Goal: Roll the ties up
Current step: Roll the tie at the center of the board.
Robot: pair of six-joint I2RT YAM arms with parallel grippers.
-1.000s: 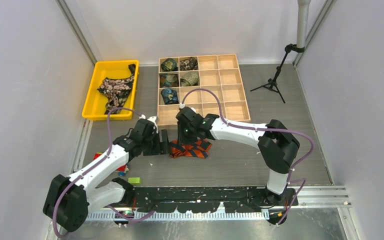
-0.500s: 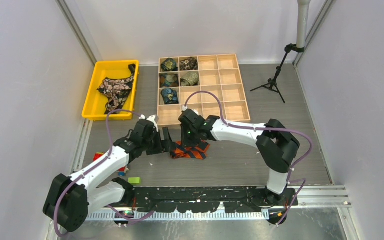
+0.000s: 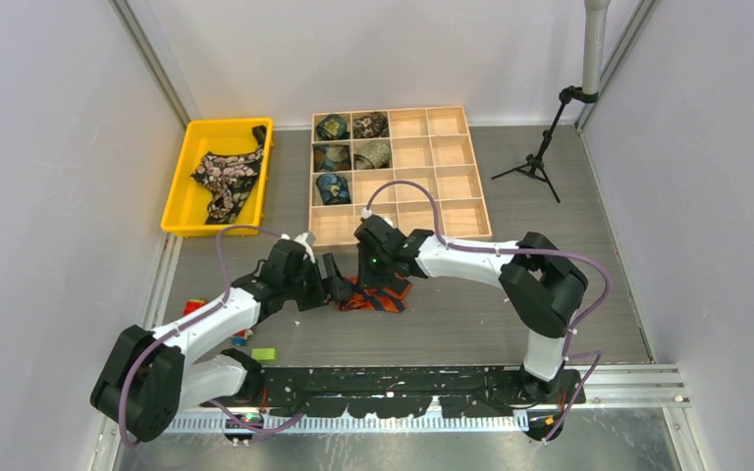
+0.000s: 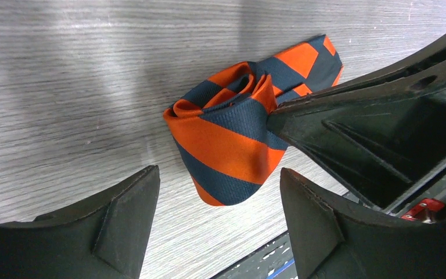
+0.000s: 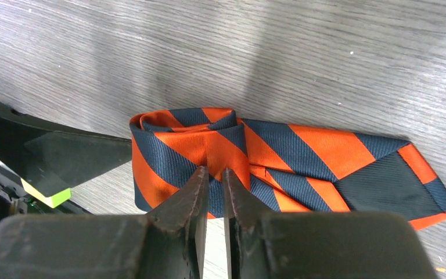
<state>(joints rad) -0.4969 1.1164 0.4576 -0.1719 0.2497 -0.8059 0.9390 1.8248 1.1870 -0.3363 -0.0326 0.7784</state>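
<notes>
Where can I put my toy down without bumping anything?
The tabletop between the tripod and the right arm is free. So are the right-hand compartments of the wooden box. Crowded: where the left arm meets the right arm at the striped tie, and the yellow bin with the flowered tie.

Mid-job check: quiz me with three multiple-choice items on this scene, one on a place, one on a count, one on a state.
1. Where is the flowered tie? A in the yellow bin; B draped over an arm; C on the bare table.
2. How many wooden tray compartments hold rolls? A three; B five; C eight.
3. The left gripper is: A open; B shut on fabric; C shut, empty.
Answers: 1 A, it lies crumpled inside the bin. 2 B, five cells at the tray's left are filled. 3 A, its fingers stand wide apart near the striped tie.
</notes>
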